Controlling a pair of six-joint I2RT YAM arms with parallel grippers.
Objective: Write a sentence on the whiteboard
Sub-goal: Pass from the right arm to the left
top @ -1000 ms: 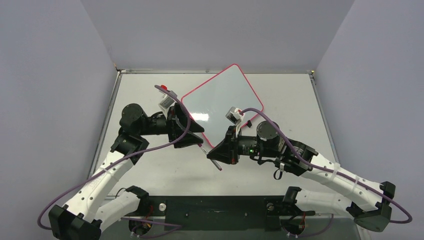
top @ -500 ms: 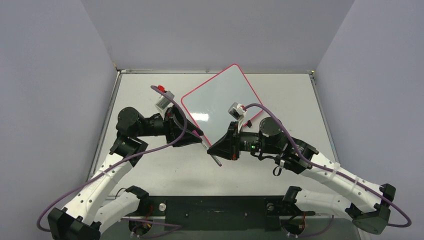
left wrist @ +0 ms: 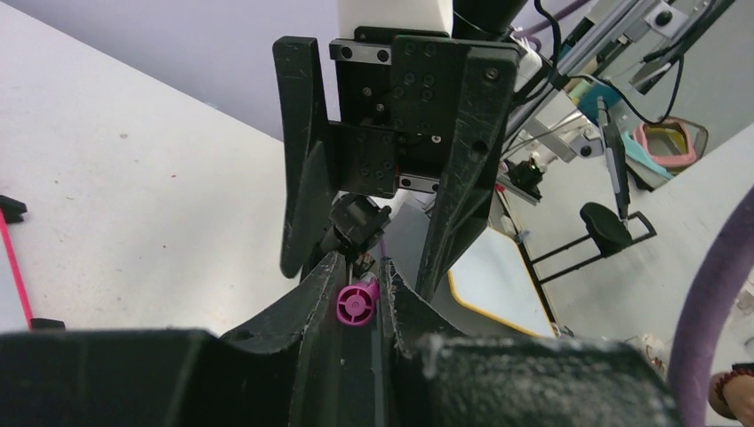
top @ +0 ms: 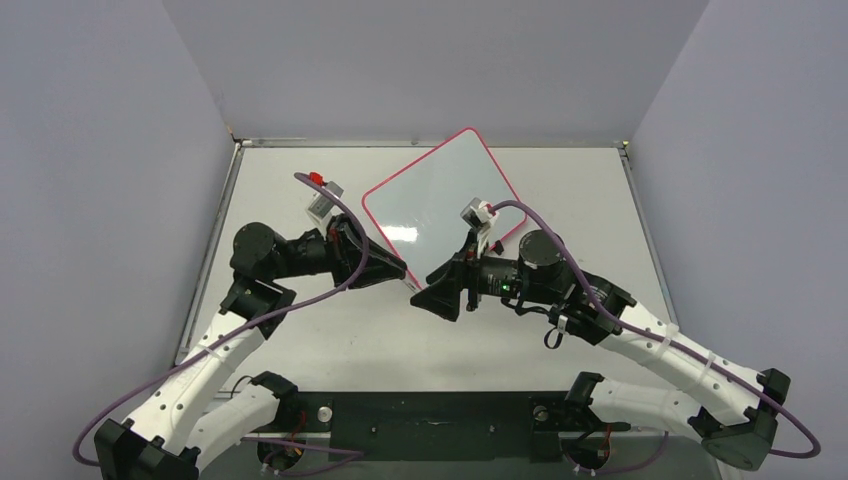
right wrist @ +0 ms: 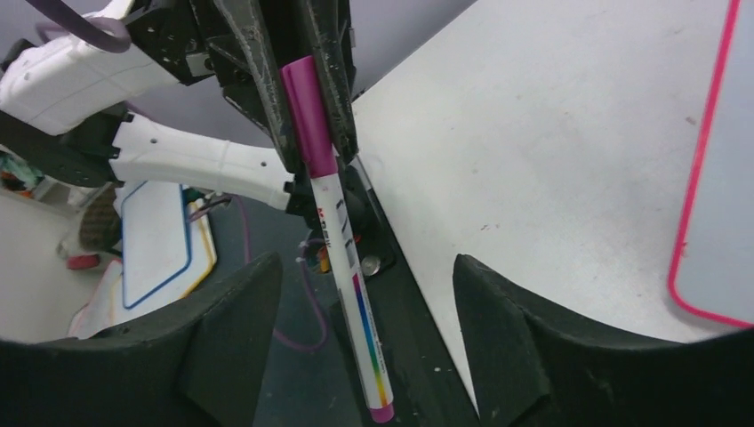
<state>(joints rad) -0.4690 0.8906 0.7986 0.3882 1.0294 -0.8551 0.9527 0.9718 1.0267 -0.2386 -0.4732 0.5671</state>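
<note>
Left wrist: marker (left wrist: 356, 305) mostly hidden, magenta end between left fingers (left wrist: 307, 307).

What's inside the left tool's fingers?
A marker: the left tool pinches its purple cap. The white barrel pokes out between the open fingers of the right tool, not touching them. The writing tip cannot be seen; the cap covers it.
</note>
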